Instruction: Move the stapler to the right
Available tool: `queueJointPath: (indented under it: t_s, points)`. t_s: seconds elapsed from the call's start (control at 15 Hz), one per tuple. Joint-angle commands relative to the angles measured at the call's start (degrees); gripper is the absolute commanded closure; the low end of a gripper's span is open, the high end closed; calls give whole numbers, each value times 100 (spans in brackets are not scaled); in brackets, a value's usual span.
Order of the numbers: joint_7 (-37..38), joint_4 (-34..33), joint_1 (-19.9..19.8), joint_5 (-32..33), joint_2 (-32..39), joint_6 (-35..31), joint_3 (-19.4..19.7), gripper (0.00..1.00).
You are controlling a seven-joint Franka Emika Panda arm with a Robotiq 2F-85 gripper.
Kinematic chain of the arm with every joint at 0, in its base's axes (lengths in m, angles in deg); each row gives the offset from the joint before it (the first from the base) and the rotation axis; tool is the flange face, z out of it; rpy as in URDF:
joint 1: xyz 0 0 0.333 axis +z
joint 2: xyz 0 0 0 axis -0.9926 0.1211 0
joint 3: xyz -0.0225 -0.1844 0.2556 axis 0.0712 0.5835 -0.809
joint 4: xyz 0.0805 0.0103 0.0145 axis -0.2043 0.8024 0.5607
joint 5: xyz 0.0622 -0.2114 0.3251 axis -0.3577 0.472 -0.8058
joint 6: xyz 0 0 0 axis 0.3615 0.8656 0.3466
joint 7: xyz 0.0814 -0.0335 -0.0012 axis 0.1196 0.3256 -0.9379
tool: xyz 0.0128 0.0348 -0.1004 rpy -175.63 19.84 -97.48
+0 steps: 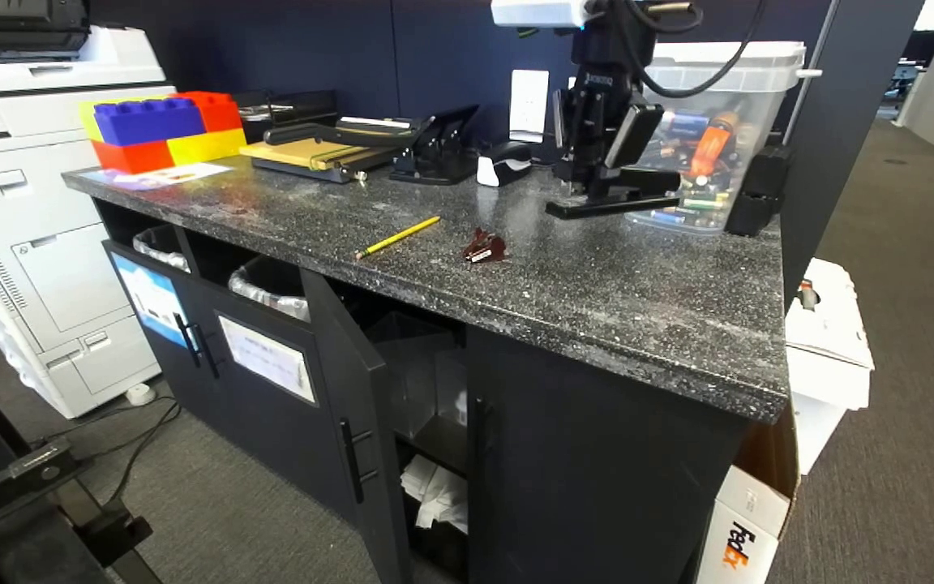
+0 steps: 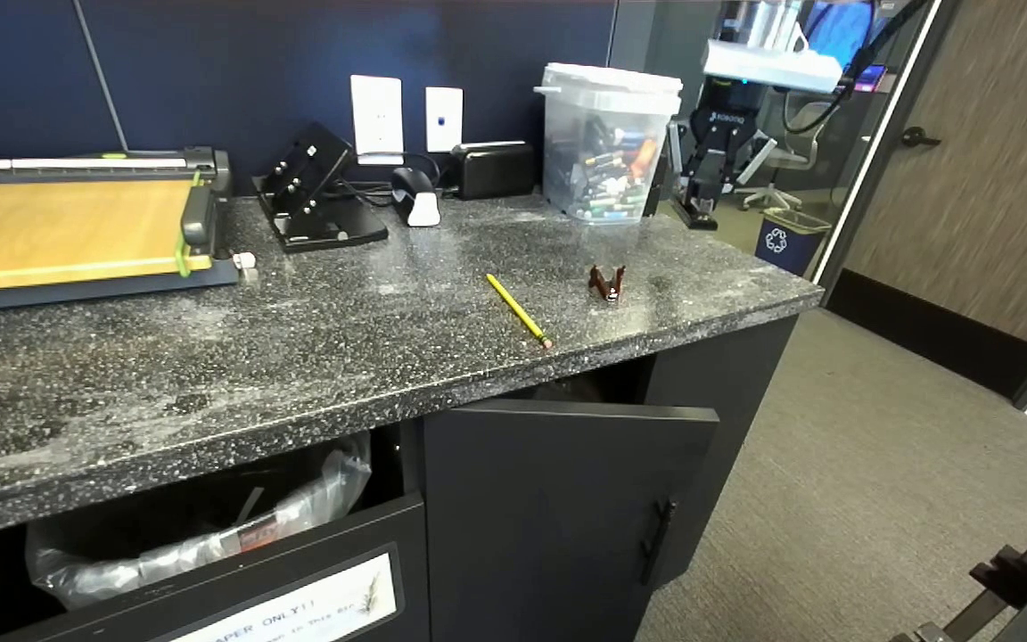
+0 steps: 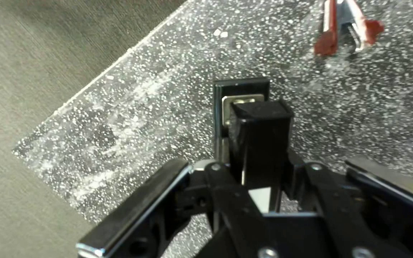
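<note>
Stapler [image 1: 614, 207], all black and shaped like a long, low wedge, hangs roughly level in an exterior view, clasped by the black metal two-fingered gripper [image 1: 587, 166]. It is in front of the white-lidded, translucent plastic bucket [image 1: 759, 79]; the dark-red, clawed staple remover [image 1: 485, 246] and the slim yellow pencil [image 1: 398, 238] lie nearer and to the left.

In an exterior view the speckled black countertop [image 2: 371, 357] spreads leftward, and the stapler shows almost end-on, in line with the right edge (how high it hangs, I cannot tell).

In the wrist view the gripper is clenched about the stapler's body, the countertop's near right corner lies to one side, and grey carpet [image 3: 31, 89] shows beyond.

My judgement is that the carry to the right is in hand, perhaps nearly done. The next move calls for keeping the stapler inside the right edge, lowering it until its base sits flat, then letting go and rising straight up, clear of the bucket.
</note>
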Motion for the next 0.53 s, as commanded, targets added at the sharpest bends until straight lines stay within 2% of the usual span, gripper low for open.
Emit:
queueJointPath:
  t_s: [0.0,0.4,0.47]
  points:
    - [44,-287,-16,46,383,20,52,92]
    - [93,-341,22,38,642,84,51,92]
    - [96,-330,9,-24,569,209,-5,42]
